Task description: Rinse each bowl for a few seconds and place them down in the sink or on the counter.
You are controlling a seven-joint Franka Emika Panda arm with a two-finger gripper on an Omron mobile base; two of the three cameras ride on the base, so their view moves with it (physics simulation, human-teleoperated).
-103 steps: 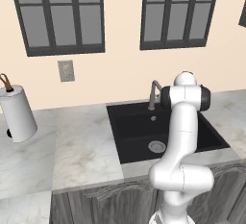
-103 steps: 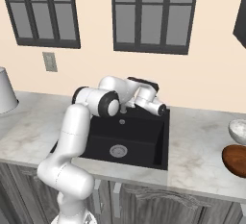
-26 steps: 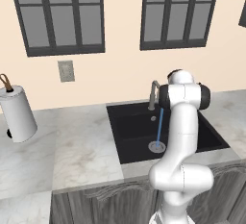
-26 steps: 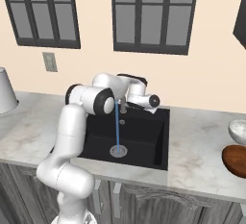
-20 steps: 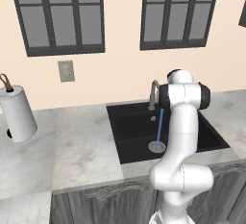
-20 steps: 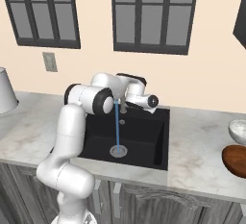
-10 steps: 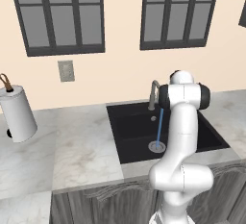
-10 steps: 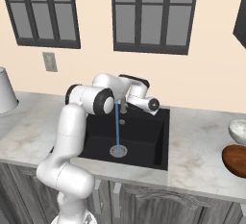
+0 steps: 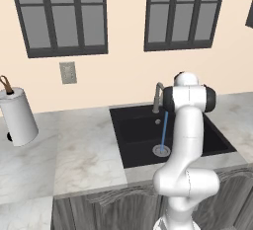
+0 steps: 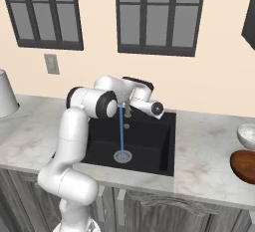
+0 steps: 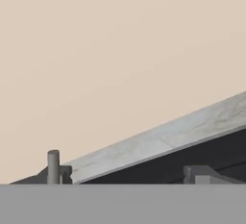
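Your tap (image 10: 126, 107) runs a blue stream onto the sink (image 10: 144, 139) drain. The brown bowl (image 10: 245, 165) sits on the tabletop (image 10: 204, 146) far right. You cannot tell how the jaws stand.

bowl (image 10: 245, 165) cut off at edge

Robot arm (image 9: 186, 145): glossy white rounded tube segments, dark grey-black rings at the joints, bulbous white base section; wrist end carried a small round dark cap
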